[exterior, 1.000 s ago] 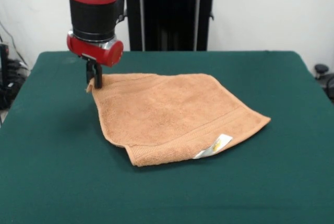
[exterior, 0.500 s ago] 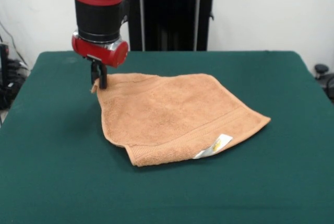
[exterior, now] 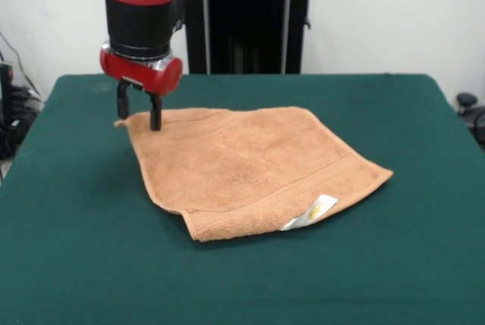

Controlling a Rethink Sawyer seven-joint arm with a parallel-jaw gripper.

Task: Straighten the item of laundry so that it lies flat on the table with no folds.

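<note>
1. Front view only: you have the end effector (exterior: 138, 109) at the far left corner of the towel (exterior: 254, 170), fingers spread, one finger just off the cloth's edge and the other standing on or just above the corner. It grips nothing.

2. The towel lies on the table (exterior: 394, 264) a little left of centre, turned so it reads as a diamond: one corner under the end effector, one pointing right, one toward the camera.

3. The near corner is not flat. The edge there is thick and rounded, and the white label (exterior: 311, 211) with its yellow mark sits just beside it on the border band. Judgement: a layer is doubled there, so a fold remains.

4. The far left corner is still up off the green cloth, pulled to a small point. Judgement: the step in hand is the let-go at that corner, with the corner not yet laid out.

5. Next move, as a judgement: you need to lift the end effector clear without dragging the point of cloth, then bring it round to the near corner by the label, pinch only the upper layer, and draw it outward until the thick edge opens.

6. Risk: pinching both layers would shift the whole towel rather than open the fold.
</note>
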